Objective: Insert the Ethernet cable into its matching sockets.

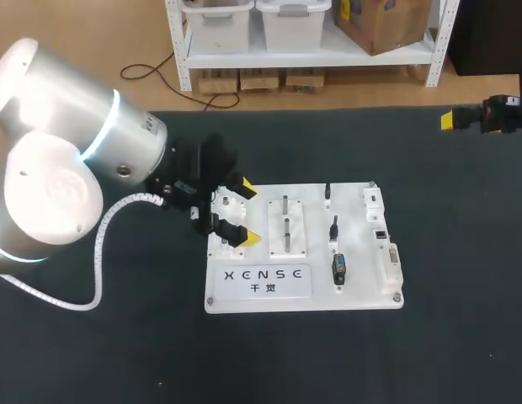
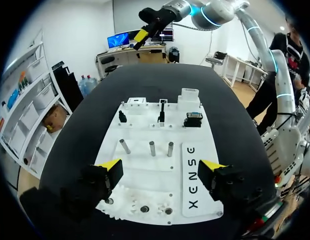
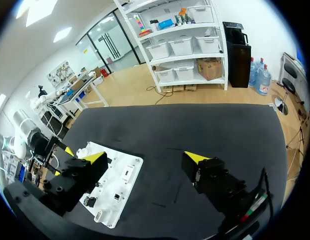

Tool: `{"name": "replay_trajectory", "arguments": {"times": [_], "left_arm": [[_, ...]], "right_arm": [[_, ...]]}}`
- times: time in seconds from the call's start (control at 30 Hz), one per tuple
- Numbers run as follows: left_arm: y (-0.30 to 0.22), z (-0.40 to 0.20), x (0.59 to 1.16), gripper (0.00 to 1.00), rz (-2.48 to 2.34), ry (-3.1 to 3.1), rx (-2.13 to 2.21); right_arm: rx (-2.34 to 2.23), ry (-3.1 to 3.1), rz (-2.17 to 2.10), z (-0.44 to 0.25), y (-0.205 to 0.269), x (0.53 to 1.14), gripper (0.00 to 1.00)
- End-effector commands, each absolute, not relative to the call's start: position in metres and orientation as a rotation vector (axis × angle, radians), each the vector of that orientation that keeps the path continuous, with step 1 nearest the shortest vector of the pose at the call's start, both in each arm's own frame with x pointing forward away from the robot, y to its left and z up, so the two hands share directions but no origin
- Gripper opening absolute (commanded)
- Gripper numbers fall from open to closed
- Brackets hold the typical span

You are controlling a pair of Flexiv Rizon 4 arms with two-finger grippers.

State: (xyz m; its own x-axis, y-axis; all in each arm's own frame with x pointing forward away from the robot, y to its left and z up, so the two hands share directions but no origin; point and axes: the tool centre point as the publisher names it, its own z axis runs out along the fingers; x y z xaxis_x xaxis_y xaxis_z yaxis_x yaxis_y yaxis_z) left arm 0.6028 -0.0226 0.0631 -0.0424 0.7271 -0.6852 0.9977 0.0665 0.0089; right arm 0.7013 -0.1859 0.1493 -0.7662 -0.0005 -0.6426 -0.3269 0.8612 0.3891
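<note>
Our left gripper (image 1: 246, 212) hung released, empty, over the left end of the white board (image 1: 354, 296); our right gripper (image 3: 145, 156), likewise released, hovered well apart.

Right end effector (image 3: 145, 158) spread wide over table (image 3: 205, 125); white board (image 3: 121, 181) beside.

The table (image 1: 463, 353) has a black cover. Behind it the floor (image 1: 76, 25) is of light wood, and a white shelf (image 1: 328, 55) stands there with plastic boxes (image 1: 290, 21) and a cardboard box (image 1: 383, 21). The walls (image 2: 80, 30) are white, and lamps (image 3: 37, 10) shine in the ceiling.
</note>
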Motion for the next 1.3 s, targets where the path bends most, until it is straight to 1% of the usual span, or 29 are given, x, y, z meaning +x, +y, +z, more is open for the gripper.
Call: {"name": "replay_trajectory", "arguments": {"times": [0.03,0.27,0.43,0.67,0.83,1.0,1.3], "left_arm": [[-0.023,0.062,0.603,1.00,-0.666,1.827,1.713],[-0.023,0.062,0.603,1.00,-0.666,1.827,1.713],[-0.023,0.062,0.603,1.00,-0.666,1.827,1.713],[-0.023,0.062,0.603,1.00,-0.666,1.827,1.713],[-0.023,0.062,0.603,1.00,-0.666,1.827,1.713],[-0.023,0.062,0.603,1.00,-0.666,1.827,1.713],[-0.023,0.062,0.603,1.00,-0.666,1.827,1.713]], "right_arm": [[-0.236,2.372,0.645,0.150,-0.186,0.701,1.00],[-0.230,2.384,0.629,0.150,-0.184,0.702,1.00],[-0.242,2.398,0.572,0.159,-0.156,0.696,1.00],[-0.266,2.426,0.519,0.170,-0.122,0.670,1.00],[-0.164,2.548,0.464,0.174,-0.094,0.652,1.00],[-0.169,2.600,0.404,0.178,-0.063,0.636,1.00],[-0.127,2.698,0.309,0.160,-0.034,0.617,1.00]]}}
